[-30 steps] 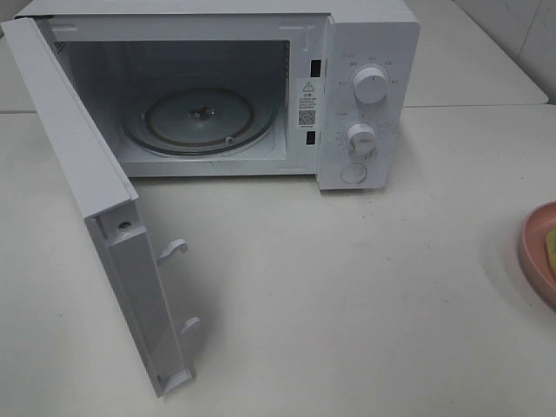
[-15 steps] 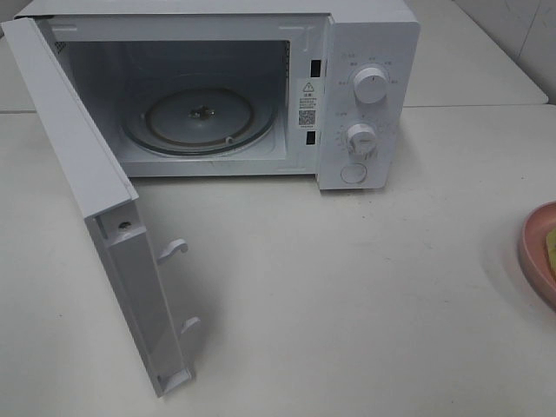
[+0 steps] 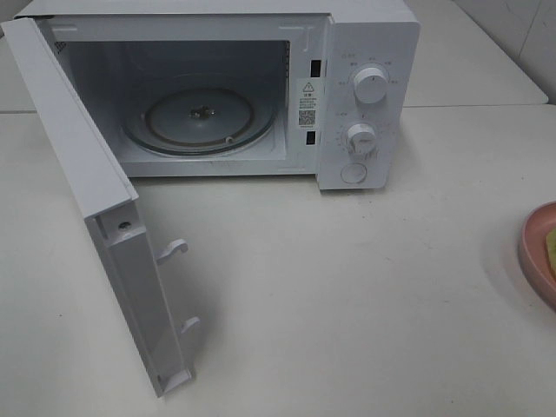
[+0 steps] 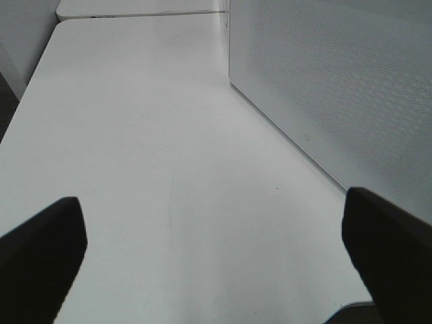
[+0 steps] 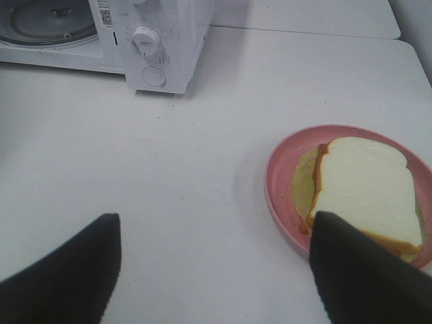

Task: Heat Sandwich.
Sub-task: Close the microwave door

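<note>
From my remote station I see the white microwave (image 3: 226, 95) standing on the worktop (image 3: 347, 287) with its door (image 3: 95, 200) swung wide and the glass turntable (image 3: 201, 119) bare inside, while the sandwich (image 5: 368, 192) lies on the pink plate (image 5: 280, 182) well to the right of the microwave, at the edge of the high view. My right gripper (image 5: 216, 270) hangs over the worktop just beside that plate with its jaws spread and holding nothing. My left gripper (image 4: 216, 250) hovers next to the microwave's perforated open door, its jaws likewise spread and holding nothing.
</note>
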Robot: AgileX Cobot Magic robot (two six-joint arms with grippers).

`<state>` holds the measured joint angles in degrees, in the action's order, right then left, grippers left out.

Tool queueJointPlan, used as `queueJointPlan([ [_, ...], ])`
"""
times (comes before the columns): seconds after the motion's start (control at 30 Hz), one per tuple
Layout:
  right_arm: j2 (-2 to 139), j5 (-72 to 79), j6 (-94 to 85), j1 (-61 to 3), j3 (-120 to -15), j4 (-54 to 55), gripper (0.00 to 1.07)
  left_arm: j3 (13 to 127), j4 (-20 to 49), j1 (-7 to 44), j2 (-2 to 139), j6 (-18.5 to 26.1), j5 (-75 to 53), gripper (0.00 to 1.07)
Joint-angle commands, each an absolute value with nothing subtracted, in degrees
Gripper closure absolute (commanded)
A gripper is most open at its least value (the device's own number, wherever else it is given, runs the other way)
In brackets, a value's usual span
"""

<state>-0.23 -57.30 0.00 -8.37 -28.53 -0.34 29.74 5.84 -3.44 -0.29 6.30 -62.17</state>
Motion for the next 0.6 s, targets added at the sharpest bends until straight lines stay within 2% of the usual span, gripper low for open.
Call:
queueJointPlan([
  [0.03, -1.8, -57.1, -0.3, -7.9, -28.5, -0.5, 0.33, 29.7, 6.1, -3.7, -0.6, 6.4, -61.5, 0.09],
  [0.6, -1.8, -57.1, -0.3, -7.9, -28.5, -0.5, 0.33, 29.7, 6.1, -3.7, -0.6, 6.4, -61.5, 0.09],
])
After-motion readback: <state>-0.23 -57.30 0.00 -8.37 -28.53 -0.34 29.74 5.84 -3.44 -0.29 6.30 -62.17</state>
